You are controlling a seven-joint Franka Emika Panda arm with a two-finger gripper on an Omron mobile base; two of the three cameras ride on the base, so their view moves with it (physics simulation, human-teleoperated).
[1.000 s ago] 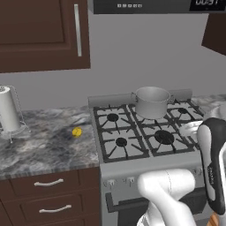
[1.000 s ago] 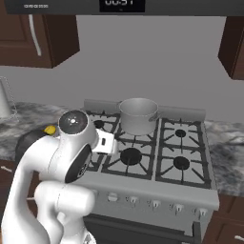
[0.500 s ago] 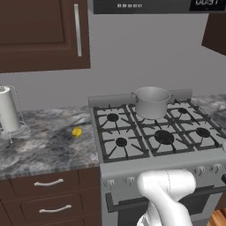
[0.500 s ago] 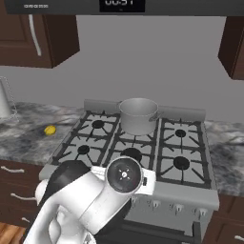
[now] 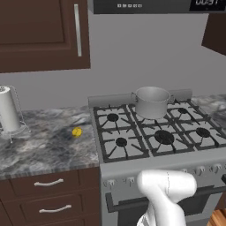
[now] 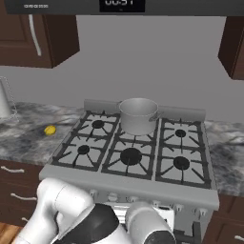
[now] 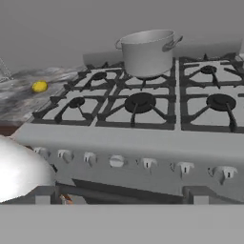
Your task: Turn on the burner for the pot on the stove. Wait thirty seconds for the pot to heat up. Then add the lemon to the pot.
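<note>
From the left base view we read little: the dark panel above the stove (image 5: 159, 145) carries pale digits at its right end, too blurred for us to make out. The pot (image 5: 152, 102) stands on the middle rear grate, the lemon (image 5: 77, 131) lies on the marbled bench (image 5: 39, 145) just left of the stove, and a paper towel roll (image 5: 9, 109) stands upright at the far left of the bench. From the right base view the digits overhead are again unreadable; the pot (image 6: 137, 116) sits at the back centre of the stove (image 6: 133, 157), the lemon (image 6: 49, 129) rests on the bench (image 6: 24, 133) to the left, well apart from the pot. In the hand view we look low across the row of front knobs (image 7: 116, 161); the pot (image 7: 147, 52) is far beyond them and the lemon (image 7: 39, 86) far to the left on the bench (image 7: 28, 97). The claw's fingers are visible to us here, so both things lie well ahead of it; its jaws stand fully apart and grip nothing.
</note>
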